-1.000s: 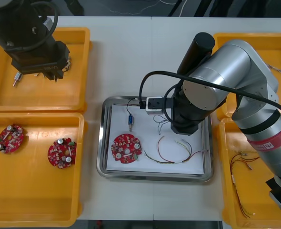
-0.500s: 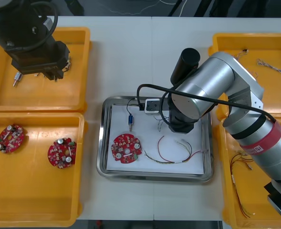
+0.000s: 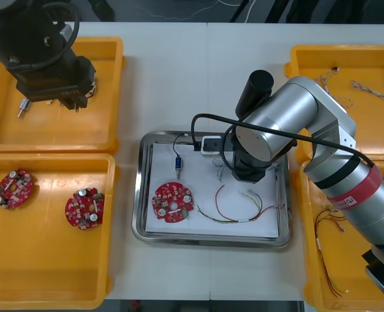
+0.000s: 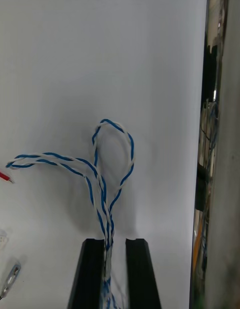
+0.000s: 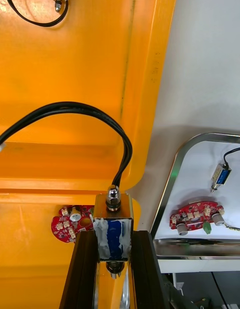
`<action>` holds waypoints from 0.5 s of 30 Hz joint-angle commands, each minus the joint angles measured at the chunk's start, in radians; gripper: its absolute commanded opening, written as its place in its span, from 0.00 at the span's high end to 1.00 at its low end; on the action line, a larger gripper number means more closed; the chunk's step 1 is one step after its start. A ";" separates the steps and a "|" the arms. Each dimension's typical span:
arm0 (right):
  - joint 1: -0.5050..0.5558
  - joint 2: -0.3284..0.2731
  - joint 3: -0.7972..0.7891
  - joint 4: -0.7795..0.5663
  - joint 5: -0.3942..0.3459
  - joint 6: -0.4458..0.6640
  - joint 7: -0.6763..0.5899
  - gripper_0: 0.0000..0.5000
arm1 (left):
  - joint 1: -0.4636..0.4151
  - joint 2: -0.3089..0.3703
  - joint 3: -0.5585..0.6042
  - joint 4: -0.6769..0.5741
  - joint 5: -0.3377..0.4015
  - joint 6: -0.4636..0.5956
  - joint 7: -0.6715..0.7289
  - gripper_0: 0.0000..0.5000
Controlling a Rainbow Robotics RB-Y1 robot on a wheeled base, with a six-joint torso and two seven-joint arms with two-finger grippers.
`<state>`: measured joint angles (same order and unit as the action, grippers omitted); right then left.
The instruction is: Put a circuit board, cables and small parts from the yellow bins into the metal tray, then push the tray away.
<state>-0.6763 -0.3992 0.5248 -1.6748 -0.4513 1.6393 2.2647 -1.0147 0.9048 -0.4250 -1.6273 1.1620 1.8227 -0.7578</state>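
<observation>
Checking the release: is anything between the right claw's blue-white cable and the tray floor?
Nothing visible: the right claw has opened around the blue and white cable over bare white tray floor, a red wire tip aside. The left claw grips a small metal part over a yellow bin.

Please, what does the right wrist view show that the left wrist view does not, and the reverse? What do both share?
Right wrist view alone of the two: the right tool open around the twisted blue and white cable, over the white inside of the metal tray. Left wrist view alone of the two: the left tool shut on a small metal part with a black cable, over a yellow bin; a red circuit board in the tray. Both: the tray's shiny wall.
</observation>
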 commanded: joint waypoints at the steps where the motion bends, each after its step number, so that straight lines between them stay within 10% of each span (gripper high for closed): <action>1: 0.001 0.000 0.012 -0.025 -0.004 -0.001 -0.017 0.00 | -0.044 0.019 0.034 -0.025 0.012 -0.006 0.034 1.00; 15: 0.000 -0.007 -0.020 -0.135 -0.017 0.132 -0.044 0.00 | -0.044 0.019 0.037 -0.029 0.022 -0.020 0.043 1.00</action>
<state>-0.6763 -0.3995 0.5245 -1.7514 -0.4516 1.7419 2.2641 -1.0147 0.9048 -0.4238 -1.6281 1.1719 1.8164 -0.7577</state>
